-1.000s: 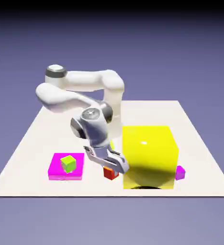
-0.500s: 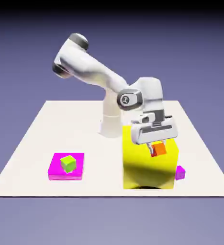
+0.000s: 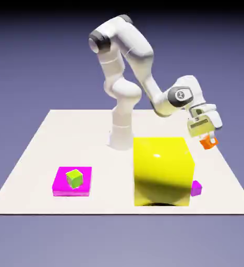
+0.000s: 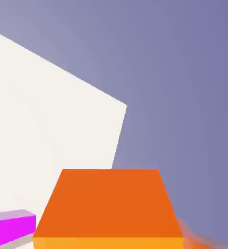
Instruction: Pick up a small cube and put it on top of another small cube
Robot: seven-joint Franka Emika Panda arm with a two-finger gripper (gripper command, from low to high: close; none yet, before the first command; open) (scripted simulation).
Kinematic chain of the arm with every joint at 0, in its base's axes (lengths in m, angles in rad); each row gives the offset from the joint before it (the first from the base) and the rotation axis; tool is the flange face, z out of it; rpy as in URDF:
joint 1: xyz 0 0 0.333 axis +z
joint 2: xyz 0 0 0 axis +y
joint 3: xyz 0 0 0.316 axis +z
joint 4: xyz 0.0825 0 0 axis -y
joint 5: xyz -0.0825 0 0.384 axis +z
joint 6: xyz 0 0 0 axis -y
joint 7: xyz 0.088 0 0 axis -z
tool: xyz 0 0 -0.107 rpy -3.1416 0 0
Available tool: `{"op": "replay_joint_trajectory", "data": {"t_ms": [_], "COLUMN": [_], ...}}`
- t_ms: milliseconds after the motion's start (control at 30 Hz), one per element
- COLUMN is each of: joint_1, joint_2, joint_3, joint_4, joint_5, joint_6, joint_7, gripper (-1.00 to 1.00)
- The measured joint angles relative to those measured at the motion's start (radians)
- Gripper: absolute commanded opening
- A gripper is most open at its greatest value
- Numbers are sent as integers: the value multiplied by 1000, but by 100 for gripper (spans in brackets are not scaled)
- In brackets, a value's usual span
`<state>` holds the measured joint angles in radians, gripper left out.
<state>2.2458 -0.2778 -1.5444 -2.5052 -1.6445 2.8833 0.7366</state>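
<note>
My gripper [image 3: 207, 138] is shut on the tiny orange cube [image 3: 208, 142]. It hangs in the air above the table, past the upper right edge of the big yellow cube [image 3: 162, 169] in the exterior view. In the hand view the orange cube [image 4: 110, 209] fills the bottom middle and hides the fingertips. The purple small cube [image 3: 196, 188] rests on the table at the yellow cube's lower right corner, well below the gripper. In the hand view the purple cube [image 4: 11, 228] shows at the bottom left, beside the orange one.
A lime-green small cube [image 3: 74, 178] lies on a flat magenta pad [image 3: 59, 185] at the exterior view's left. The white table [image 3: 46, 141] ends close to the purple cube, and its corner [image 4: 121, 109] shows in the hand view.
The gripper has lifted the orange cube from the table to the left of the yellow cube. It carried it up and across to the exterior view's right.
</note>
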Motion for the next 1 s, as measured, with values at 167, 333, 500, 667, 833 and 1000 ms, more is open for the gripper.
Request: {"op": "replay_joint_trajectory", "data": {"t_ms": [167,333,500,667,833,1000], "joint_1": [69,125,181,227,303,373], "joint_2": [180,361,540,695,833,727], "joint_3": [-3,-181,-360,-541,-711,-784], "joint_4": [-70,-179,-286,-384,-494,-484], "joint_5": [-60,-148,-235,-314,-445,-492], "joint_6": [164,312,457,581,672,574], "joint_7": [-212,-373,-533,-663,-679,-651], "gripper": [-100,-100,-100,-100,-100,-100]}}
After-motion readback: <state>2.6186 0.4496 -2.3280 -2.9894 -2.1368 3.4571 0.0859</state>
